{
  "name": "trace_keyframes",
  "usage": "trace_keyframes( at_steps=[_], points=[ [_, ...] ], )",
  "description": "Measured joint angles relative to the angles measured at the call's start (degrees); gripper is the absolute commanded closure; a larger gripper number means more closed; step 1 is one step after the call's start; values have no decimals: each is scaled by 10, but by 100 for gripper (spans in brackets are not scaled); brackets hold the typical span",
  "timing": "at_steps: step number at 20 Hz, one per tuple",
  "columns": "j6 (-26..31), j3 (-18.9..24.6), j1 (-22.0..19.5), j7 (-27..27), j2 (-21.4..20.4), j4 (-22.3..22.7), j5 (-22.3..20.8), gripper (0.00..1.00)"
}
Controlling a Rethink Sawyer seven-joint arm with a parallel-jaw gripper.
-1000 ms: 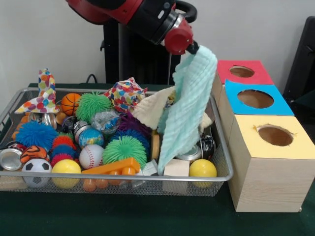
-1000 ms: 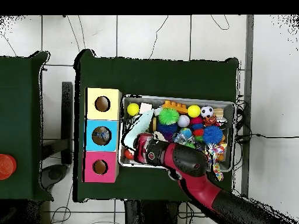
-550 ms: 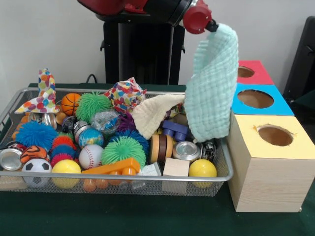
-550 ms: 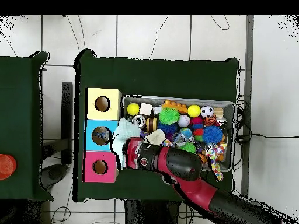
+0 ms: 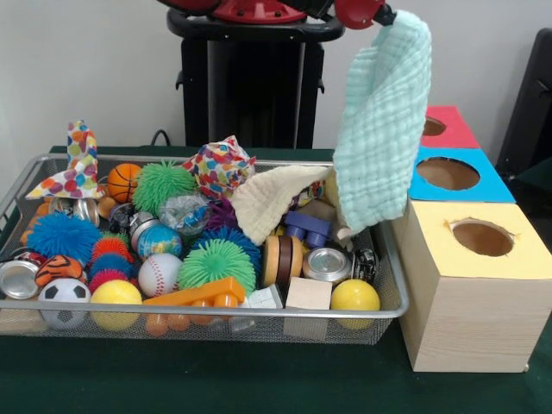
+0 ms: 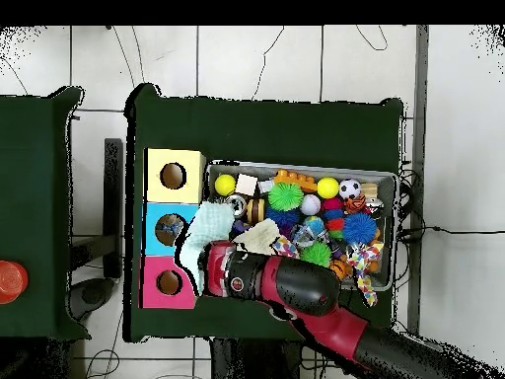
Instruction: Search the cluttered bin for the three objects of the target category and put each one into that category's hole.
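A mint-green cloth [image 5: 382, 129] hangs from my gripper [image 5: 385, 15] at the top of the front view, clear of the wire bin [image 5: 390, 267] and draped in front of the red box [image 5: 447, 127] and blue box [image 5: 454, 175]. From overhead the cloth [image 6: 200, 235] lies over the blue box [image 6: 170, 230] edge, with my gripper [image 6: 209, 268] shut on it. A cream cloth [image 5: 269, 200] and a spotted cloth [image 5: 222, 163] lie in the bin. Another spotted cloth [image 5: 75, 164] hangs on the bin's left corner.
The bin holds spiky balls, sport balls, tins and blocks. A yellow box [image 5: 474, 285] with a round hole stands nearest, beside the bin. The red box [image 6: 169, 282], blue box and yellow box [image 6: 174, 176] form a row along the bin's end.
My gripper has lifted the mint-green cloth up out of the bin and carried it toward the boxes. The cream cloth and the things under it are now uncovered.
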Motion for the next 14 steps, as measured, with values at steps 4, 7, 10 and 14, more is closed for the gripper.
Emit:
trace_keyframes(
  at_steps=[4,7,10,14],
  points=[
    [16,21,-2,17,-14,3,4,100],
    [72,24,-9,28,-45,3,6,100],
    [135,18,-15,29,-76,1,3,100],
    [322,-48,-15,29,-157,-31,-56,100]
  ],
)
